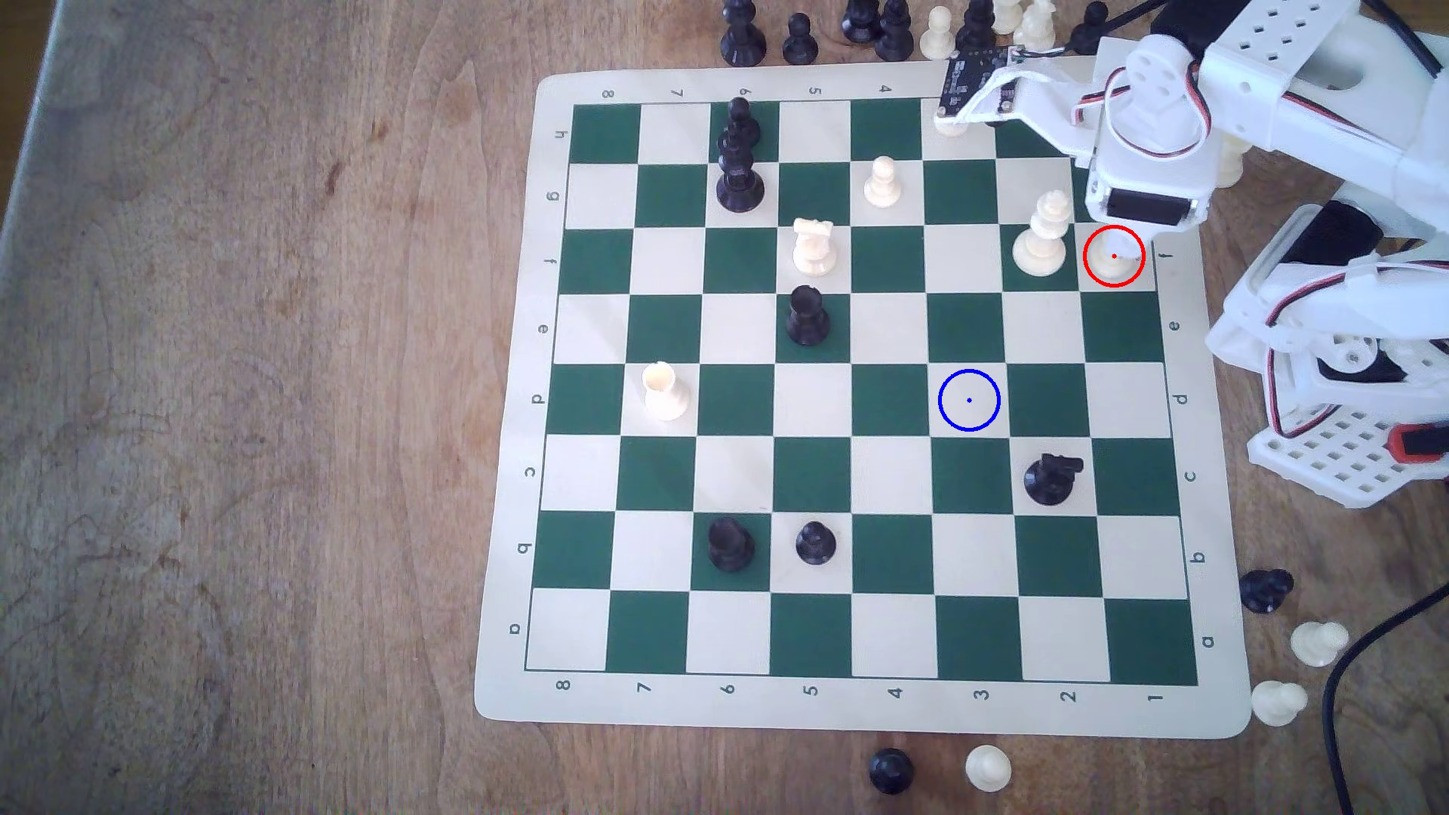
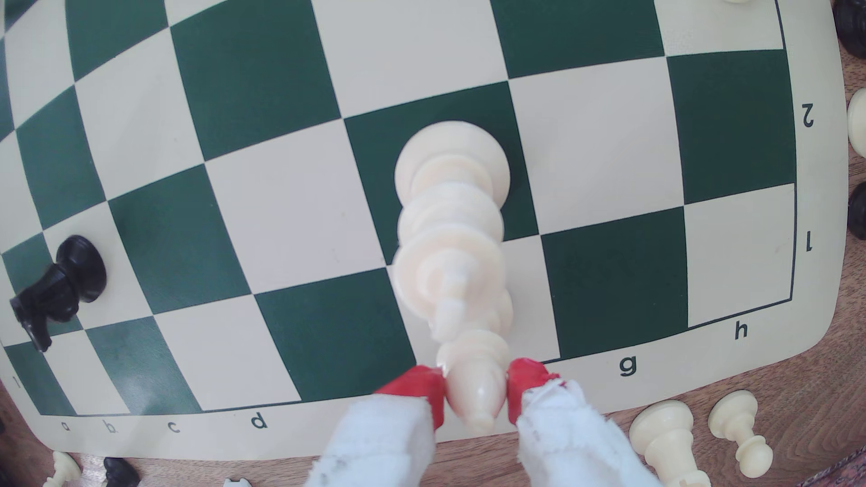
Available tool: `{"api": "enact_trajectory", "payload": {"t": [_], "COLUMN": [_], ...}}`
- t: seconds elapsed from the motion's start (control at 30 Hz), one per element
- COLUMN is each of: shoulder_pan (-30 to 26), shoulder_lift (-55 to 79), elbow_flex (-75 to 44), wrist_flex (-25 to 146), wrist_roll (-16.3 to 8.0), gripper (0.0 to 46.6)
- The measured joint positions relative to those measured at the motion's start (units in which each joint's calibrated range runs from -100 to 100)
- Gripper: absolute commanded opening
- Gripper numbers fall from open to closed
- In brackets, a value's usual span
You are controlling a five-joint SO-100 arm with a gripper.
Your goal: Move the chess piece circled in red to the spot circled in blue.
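Note:
The chess piece (image 1: 1112, 265) is cream; its round base stands inside the red ring on the board's right-hand column in the exterior view, with its top hidden under the arm's white wrist block (image 1: 1145, 180). In the wrist view my gripper (image 2: 475, 388) has its red-tipped fingers (image 2: 421, 388) pressed on both sides of the chess piece (image 2: 475, 374), just below the pointed tip, so it is shut on it. The spot (image 1: 969, 400) is a pale square with a blue ring, two columns left and two rows nearer in the exterior view, with nothing on it.
A taller cream piece (image 1: 1041, 235) (image 2: 450, 187) stands one square from the chess piece. A black knight (image 1: 1051, 478) stands just right of and nearer than the spot. Loose pieces (image 1: 1317, 642) and a black cable (image 1: 1349, 682) lie off the green-and-cream board (image 1: 862, 705).

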Motion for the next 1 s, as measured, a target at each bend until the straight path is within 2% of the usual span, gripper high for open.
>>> {"api": "enact_trajectory", "payload": {"t": [0.23, 0.37, 0.53, 0.63, 0.87, 1.0], "shoulder_pan": [0.0, 0.88, -0.22, -3.98, -14.01, -15.93], "shoulder_lift": [-0.59, -3.94, -9.3, -10.22, -8.63, -7.29], "elbow_flex": [0.54, 0.18, -6.87, -12.56, -13.65, -13.65], "wrist_flex": [0.0, 3.35, 14.26, 20.0, 18.41, 16.18], "wrist_roll": [0.0, 1.07, 1.51, 0.39, -4.54, -5.96], "gripper": [0.4, 0.4, 0.4, 0.4, 0.4, 0.4]}}
